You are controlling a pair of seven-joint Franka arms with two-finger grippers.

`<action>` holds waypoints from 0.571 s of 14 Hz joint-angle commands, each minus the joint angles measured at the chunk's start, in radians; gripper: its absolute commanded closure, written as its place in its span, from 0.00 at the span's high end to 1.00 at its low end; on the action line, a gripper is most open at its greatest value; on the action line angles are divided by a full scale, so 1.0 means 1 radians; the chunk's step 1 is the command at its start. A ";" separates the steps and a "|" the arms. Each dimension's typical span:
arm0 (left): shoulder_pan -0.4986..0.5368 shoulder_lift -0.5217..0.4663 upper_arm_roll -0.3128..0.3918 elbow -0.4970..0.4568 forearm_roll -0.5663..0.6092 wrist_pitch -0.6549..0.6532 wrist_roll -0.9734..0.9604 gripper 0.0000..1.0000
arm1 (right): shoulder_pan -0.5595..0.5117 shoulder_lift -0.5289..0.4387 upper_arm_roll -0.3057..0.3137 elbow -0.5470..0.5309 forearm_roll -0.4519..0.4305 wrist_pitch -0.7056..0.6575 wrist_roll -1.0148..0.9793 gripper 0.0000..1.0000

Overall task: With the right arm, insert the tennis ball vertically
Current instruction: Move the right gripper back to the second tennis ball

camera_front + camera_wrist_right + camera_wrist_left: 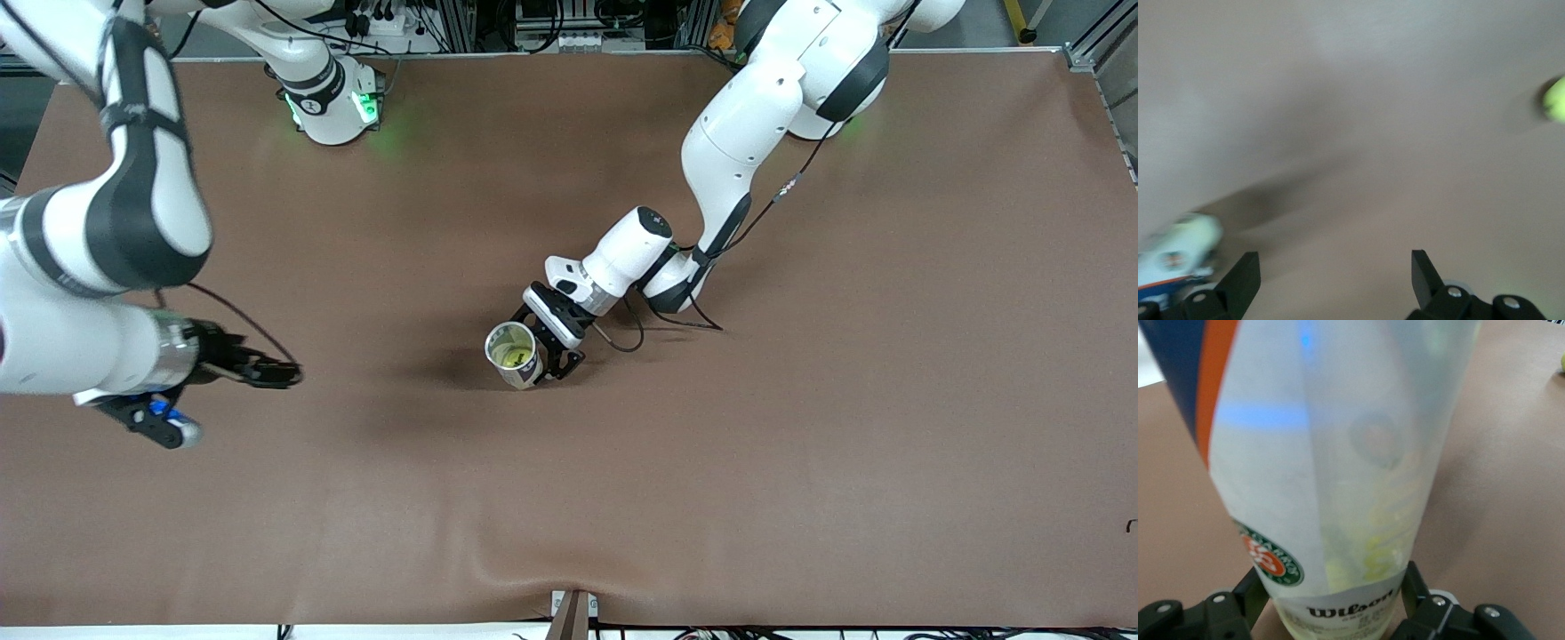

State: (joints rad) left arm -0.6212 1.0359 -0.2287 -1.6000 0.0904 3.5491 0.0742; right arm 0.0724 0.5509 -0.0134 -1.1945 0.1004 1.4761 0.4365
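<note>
The brown table (800,462) carries a clear tennis-ball can (515,355) near its middle, standing open mouth up with a yellow ball showing inside. The left gripper (558,356) clasps the can low on its side, one finger (1421,597) pressed to each flank of the Wilson label. Toward the right arm's end of the table from the can, the right gripper (276,373) hangs above the bare table with fingers (1421,273) spread wide and nothing between them. In the right wrist view a loose tennis ball (1555,99) lies on the table, well apart from the can.
</note>
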 commanded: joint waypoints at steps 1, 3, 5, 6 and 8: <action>-0.006 -0.017 0.006 -0.014 -0.001 0.008 0.001 0.83 | -0.084 -0.034 0.021 -0.150 -0.097 0.026 -0.131 1.00; -0.006 -0.017 0.006 -0.015 -0.001 0.008 0.001 0.82 | -0.130 -0.042 0.021 -0.232 -0.178 0.058 -0.204 1.00; -0.006 -0.017 0.006 -0.014 -0.001 0.008 0.001 0.82 | -0.170 -0.069 0.021 -0.322 -0.266 0.127 -0.287 1.00; -0.006 -0.017 0.006 -0.014 -0.001 0.008 0.001 0.82 | -0.213 -0.083 0.021 -0.371 -0.272 0.174 -0.356 1.00; -0.006 -0.017 0.006 -0.012 -0.003 0.008 0.001 0.82 | -0.288 -0.098 0.021 -0.466 -0.272 0.301 -0.519 1.00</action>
State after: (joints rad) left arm -0.6216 1.0359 -0.2287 -1.5999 0.0904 3.5491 0.0742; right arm -0.1343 0.5308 -0.0151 -1.5132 -0.1468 1.6701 0.0483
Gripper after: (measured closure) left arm 0.176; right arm 0.000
